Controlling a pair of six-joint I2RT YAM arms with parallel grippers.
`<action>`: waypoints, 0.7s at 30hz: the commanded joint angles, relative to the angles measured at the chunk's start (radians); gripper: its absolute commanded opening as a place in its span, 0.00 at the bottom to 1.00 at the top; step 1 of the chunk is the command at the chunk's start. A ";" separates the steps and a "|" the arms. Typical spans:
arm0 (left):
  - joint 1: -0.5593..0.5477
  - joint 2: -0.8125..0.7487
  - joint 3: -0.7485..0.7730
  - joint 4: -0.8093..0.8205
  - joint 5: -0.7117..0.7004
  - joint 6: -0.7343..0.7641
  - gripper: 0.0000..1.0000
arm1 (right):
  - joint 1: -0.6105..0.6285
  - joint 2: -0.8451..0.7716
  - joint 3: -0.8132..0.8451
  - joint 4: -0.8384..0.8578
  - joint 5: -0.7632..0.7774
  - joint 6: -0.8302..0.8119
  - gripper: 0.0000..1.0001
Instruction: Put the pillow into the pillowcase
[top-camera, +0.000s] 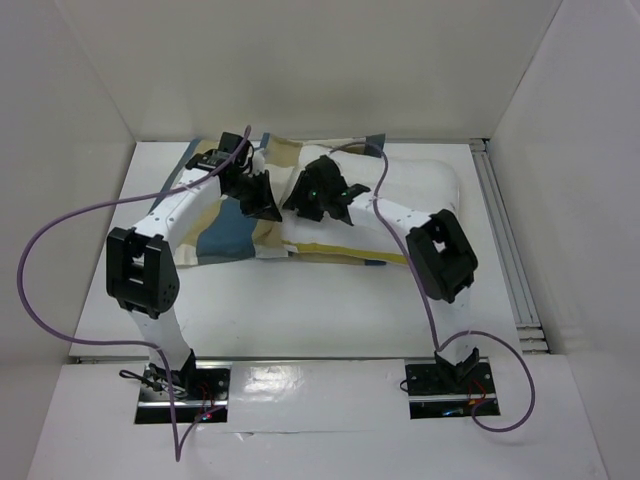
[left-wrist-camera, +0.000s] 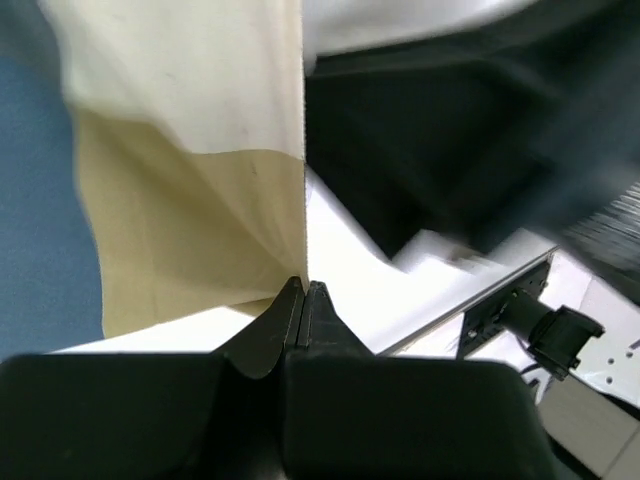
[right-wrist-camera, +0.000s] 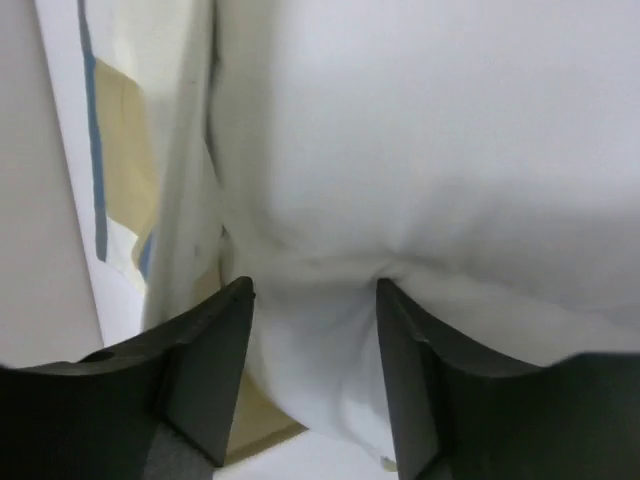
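In the top view the pillow (top-camera: 425, 185) lies across the upper right of the table (top-camera: 300, 310). The pillowcase (top-camera: 225, 235) is spread over the upper left-centre, its right part meeting the pillow's left end. How far the pillow sits inside the cover cannot be told. Both arms reach to that meeting place in the upper centre of the frame.

In the left wrist view the left gripper (left-wrist-camera: 303, 292) sits at the bottom centre with its 2 fingers pressed together. They pinch the edge of the pillowcase. The cover's cream and tan blocks rise through the left half of the frame, with blue at the far left. A blurred dark shape fills the upper right.

In the right wrist view the right gripper (right-wrist-camera: 313, 300) sits at the bottom with its 2 fingers standing apart. The pillow's white fabric fills the centre and right, and a puckered fold of it bulges between the fingers. Whether they press on it cannot be told. A strip of checked pillowcase runs down the left of that frame.
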 joint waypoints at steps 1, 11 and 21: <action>0.020 0.005 -0.007 -0.025 0.053 -0.035 0.00 | -0.041 -0.186 -0.056 0.097 0.032 -0.026 0.62; 0.020 0.073 0.064 -0.025 0.062 -0.045 0.00 | -0.123 -0.467 -0.135 -0.326 0.312 -0.293 0.85; -0.029 0.106 0.136 -0.056 0.039 -0.055 0.00 | -0.190 -0.401 -0.336 -0.474 0.237 -0.371 0.97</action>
